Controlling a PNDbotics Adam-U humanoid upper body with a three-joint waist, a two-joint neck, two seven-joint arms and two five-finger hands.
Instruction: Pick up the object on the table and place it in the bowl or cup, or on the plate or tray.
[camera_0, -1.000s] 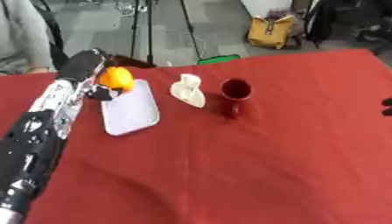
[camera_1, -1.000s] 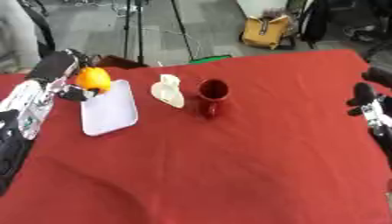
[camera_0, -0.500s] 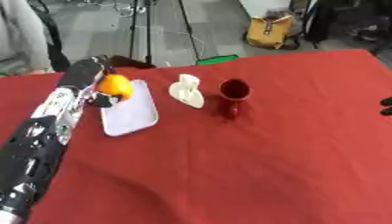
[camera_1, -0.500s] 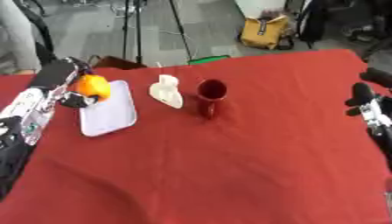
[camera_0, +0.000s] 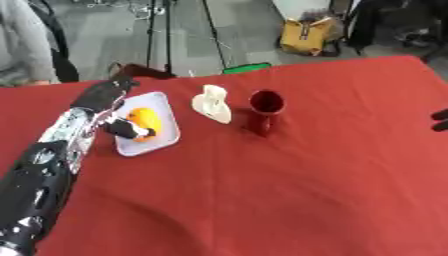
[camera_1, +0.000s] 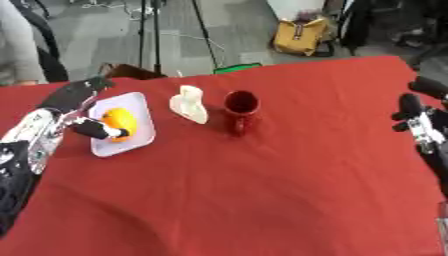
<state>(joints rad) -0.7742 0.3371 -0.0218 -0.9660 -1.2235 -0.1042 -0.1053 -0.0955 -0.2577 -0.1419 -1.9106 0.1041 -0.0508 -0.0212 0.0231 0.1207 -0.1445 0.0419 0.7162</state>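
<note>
An orange fruit lies on the white rectangular tray at the table's left. My left hand is at the tray's left edge, beside the fruit. Its fingers stretch out past the tray's far corner, away from the fruit, and its thumb lies against the fruit's near side. The hand looks open. My right hand rests open at the right edge of the table, fingers up.
A cream-white jug-like object and a dark red cup stand just right of the tray. A red cloth covers the table. A yellow bag and tripod legs stand on the floor beyond the far edge.
My left hand has carried the orange fruit down from above the tray's far left corner onto the tray. Its fingers have opened off the fruit. The right hand has stayed still.
</note>
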